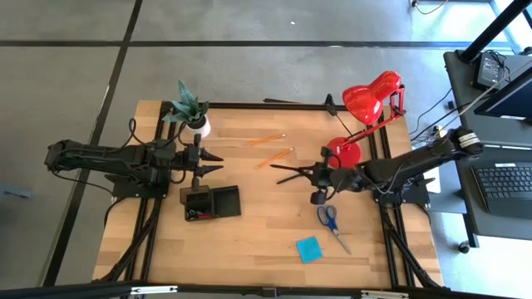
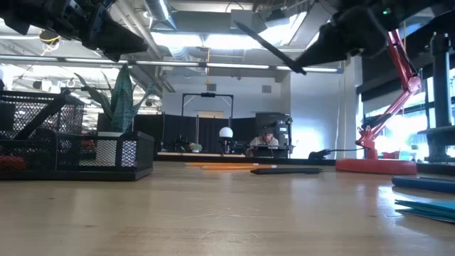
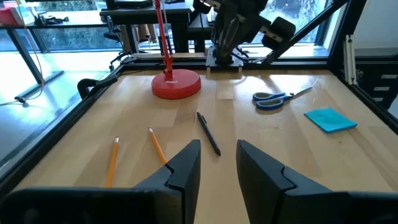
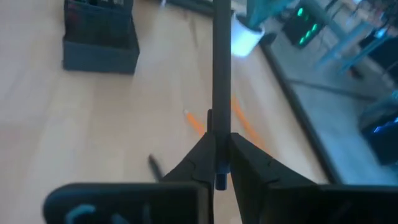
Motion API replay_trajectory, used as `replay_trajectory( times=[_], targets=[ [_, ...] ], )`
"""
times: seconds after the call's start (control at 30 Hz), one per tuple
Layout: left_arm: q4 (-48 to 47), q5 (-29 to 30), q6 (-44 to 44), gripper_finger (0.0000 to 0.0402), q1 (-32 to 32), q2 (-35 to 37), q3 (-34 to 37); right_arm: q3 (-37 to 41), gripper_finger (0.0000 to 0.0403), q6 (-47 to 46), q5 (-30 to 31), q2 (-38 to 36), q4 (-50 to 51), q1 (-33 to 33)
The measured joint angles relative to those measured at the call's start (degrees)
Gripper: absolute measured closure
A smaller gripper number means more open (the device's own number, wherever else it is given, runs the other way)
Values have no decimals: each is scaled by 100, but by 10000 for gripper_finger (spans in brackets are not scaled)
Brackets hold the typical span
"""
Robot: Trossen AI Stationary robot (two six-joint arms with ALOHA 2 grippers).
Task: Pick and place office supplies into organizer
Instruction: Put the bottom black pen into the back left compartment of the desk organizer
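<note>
Wood table: right gripper (image 1: 318, 174) pinches black pen (image 1: 291, 169), organizer (image 1: 211, 202) lies toward left gripper (image 1: 209, 162), which hovers part-open, empty.

Bare wood between organizer (image 1: 211, 202) and scissors (image 1: 331, 223); lamp (image 1: 366, 104) crowds right.
</note>
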State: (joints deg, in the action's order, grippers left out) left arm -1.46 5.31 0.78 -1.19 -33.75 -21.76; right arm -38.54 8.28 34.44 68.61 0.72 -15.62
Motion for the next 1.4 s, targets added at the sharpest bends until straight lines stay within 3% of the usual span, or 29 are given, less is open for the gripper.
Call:
replay_trajectory(
  times=[0.3, 0.5, 0.9, 1.1, 1.4],
  targets=[
    [0, -2, -451, 305, 1, 1, 0, -2, 364, 326, -332, 369, -676, 360],
    [3, 0, -512, 305, 0, 1, 0, -2, 364, 399, -927, 885, -2023, 564],
    [0, -14, -533, 305, 0, 0, 0, -4, 364, 290, -1231, 2125, -4181, 858],
    [48, 37, 1344, 303, 36, -132, 0, -185, 364, -504, -1543, 2356, -4248, 1052],
    [382, 1223, 5125, 272, 677, -1090, 0, -584, 364, -2047, -1974, 2399, -4152, 1351]
  ],
)
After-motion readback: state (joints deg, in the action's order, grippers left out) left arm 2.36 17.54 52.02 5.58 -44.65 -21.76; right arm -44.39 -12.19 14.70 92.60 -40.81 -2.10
